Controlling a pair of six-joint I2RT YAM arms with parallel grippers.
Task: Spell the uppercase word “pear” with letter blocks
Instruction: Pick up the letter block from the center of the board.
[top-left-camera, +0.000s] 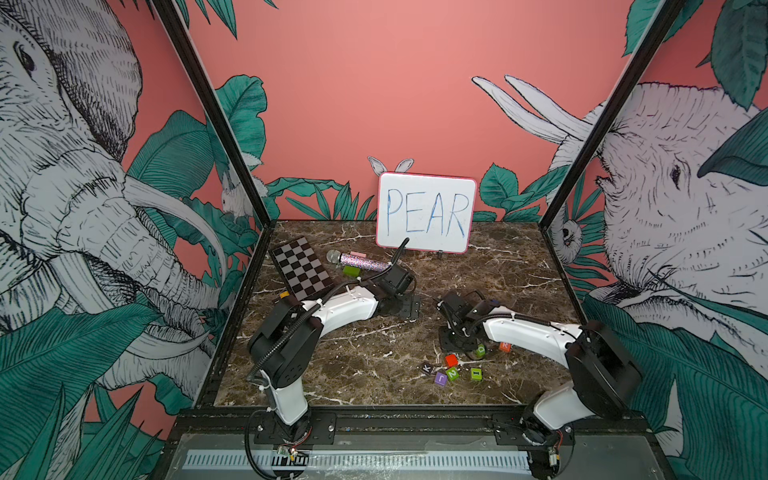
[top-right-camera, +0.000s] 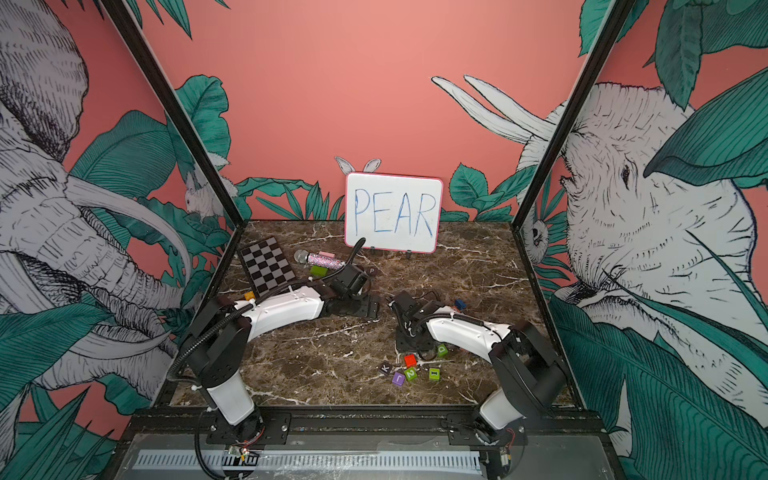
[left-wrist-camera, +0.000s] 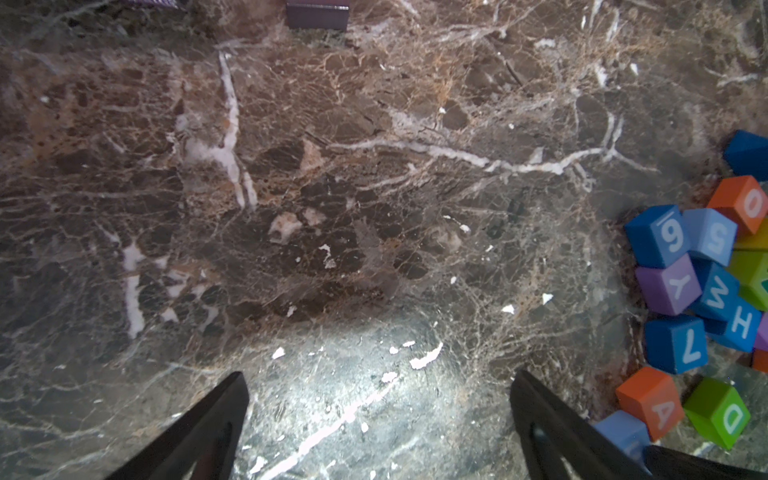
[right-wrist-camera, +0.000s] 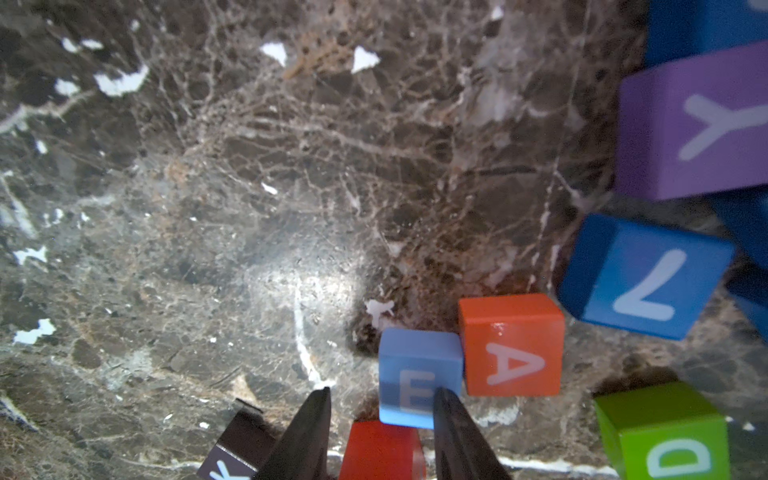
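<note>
Marble tabletop (top-left-camera: 365, 349), both arms low over it.

Left gripper (left-wrist-camera: 380, 374): jaws stood wide apart above bare marble, with nothing between them.

Right gripper (right-wrist-camera: 382, 392): jaws were partly apart and straddled a red cube (right-wrist-camera: 382, 451). I could not tell whether they pinched it or only flanked it.

The task letters were scattered, not in a row:
- P block (top-right-camera: 373, 271), dark. It lay on the far side just beyond the left wrist, near the foot of the whiteboard (top-right-camera: 392, 212) lettered PEAR. It was close to the handle end of the glitter microphone (top-right-camera: 322, 259).
- E block (right-wrist-camera: 415, 365), light blue. It sat on the marble just ahead of the right gripper's tips. One finger (right-wrist-camera: 457, 436) overlapped its corner in the right wrist view; contact was unclear.
- A block (right-wrist-camera: 513, 345), orange. It stood side by side with the E block and appeared to touch it.
- R block (top-left-camera: 504, 345), orange. It lay just beside the right forearm, near the green D block (top-left-camera: 481, 350) in a top view.

Other cubes nearby:
- A blue 7 block (right-wrist-camera: 644, 276) and a purple Y block (right-wrist-camera: 694, 120) lay past the A block.
- A dark K block (right-wrist-camera: 235, 453) lay beside the gripper's other finger.

A checkerboard (top-left-camera: 301, 268) lay at the far left, next to the microphone.
</note>
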